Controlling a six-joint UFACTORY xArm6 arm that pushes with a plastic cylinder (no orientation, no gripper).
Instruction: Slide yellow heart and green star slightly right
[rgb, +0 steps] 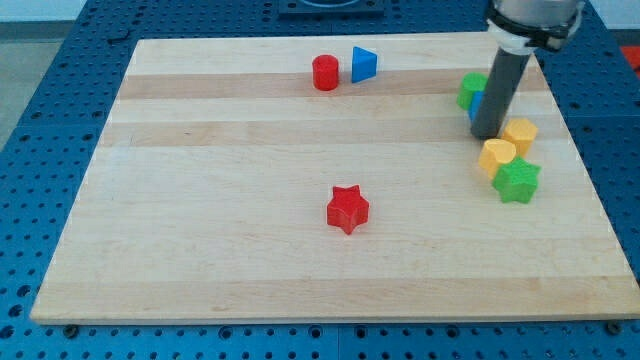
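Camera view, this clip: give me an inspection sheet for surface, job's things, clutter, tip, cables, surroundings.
Surface: wooden board, level.
Job's things: yellow heart touching green star, near the view's right edge.
Clutter: red star mid-board; red cylinder and blue triangle at top; yellow block, green block, and a blue block mostly hidden behind the rod.
Tip: my tip just above-left of the heart.
Cables: nothing seen.
Surroundings: blue perforated table.

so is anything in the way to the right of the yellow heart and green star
Nothing visible blocks them. The yellow heart and green star touch, with bare board on the view's right up to the edge. A second yellow block sits just up-right of the heart. My tip stands just up-left of the heart.
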